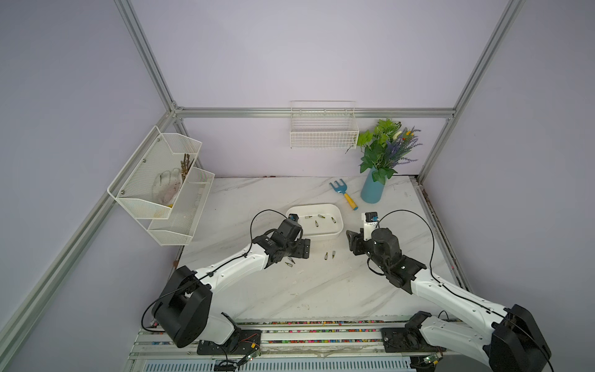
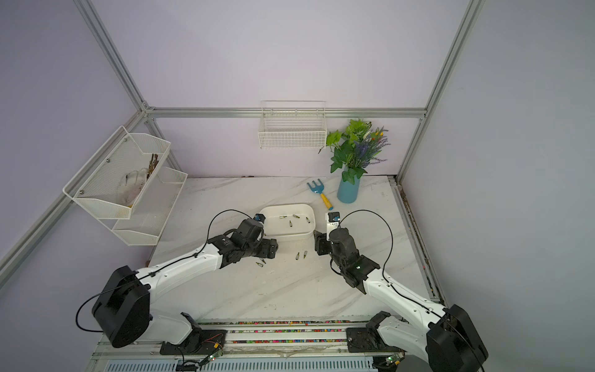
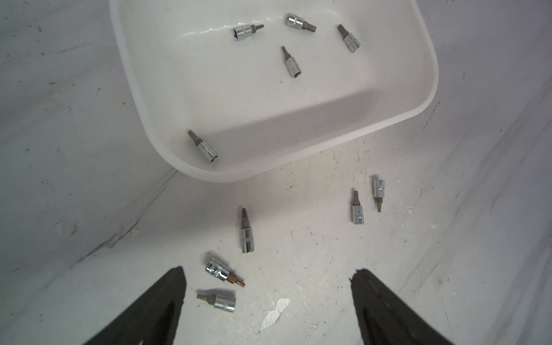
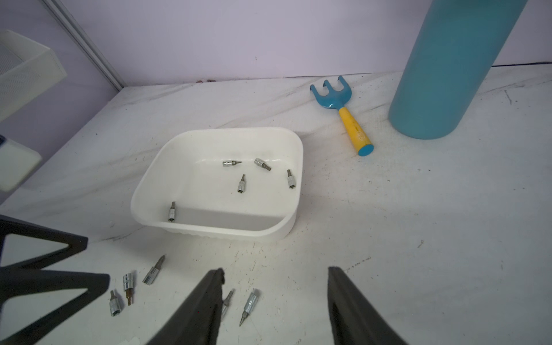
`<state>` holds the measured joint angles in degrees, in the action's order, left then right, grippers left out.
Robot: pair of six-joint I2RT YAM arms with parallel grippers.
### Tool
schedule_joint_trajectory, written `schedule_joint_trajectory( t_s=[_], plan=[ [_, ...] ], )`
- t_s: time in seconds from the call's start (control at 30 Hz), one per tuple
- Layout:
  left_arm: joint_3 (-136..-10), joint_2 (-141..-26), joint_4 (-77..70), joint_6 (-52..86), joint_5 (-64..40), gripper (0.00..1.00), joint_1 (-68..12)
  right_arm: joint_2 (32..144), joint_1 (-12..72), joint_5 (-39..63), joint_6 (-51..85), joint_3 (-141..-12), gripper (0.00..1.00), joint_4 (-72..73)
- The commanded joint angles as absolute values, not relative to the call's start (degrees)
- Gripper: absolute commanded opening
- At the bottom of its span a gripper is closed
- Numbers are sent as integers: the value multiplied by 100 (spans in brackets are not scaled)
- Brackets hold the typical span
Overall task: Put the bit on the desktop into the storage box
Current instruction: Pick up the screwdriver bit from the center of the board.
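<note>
We hold our left claw wide and empty, two bits on the tabletop near one finger, box ahead of it holding five, our right claw wide, empty.

White arms, black joints, black cables

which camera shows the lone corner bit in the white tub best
Left wrist: the silver socket bit is large and sharp in the white plastic storage box. Right wrist shows it smaller; the top views don't show it.
</note>
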<state>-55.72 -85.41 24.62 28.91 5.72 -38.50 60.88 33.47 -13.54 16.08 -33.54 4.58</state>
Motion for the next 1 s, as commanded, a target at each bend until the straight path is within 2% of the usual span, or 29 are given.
schedule_joint_trajectory(
  t_s=[0.0,0.07,0.23,0.27,0.53,0.67,0.97],
  plan=[
    [-5871,-8851,2821,2995,519,88,-3911,5814,3309,-1733,1698,-3239,72,778],
    [-5957,-9010,2859,3014,526,86,-3920,5653,3313,-1846,1739,-3121,77,880],
    [-6068,-9338,2900,3039,691,83,-3929,5269,3309,-2239,1884,-2837,98,1097],
    [-6088,-9400,2909,3033,715,82,-3929,5203,3313,-2319,1906,-2771,100,1165],
    [-6266,-9827,2970,2980,876,71,-3929,5018,3305,-2443,1875,-2628,100,1309],
    [-6336,-10017,2970,2969,927,62,-3929,5045,3305,-2426,1863,-2620,100,1327],
    [-6418,-10239,2929,2962,896,51,-3937,5014,3304,-2443,1837,-2577,100,1380]
  ],
)
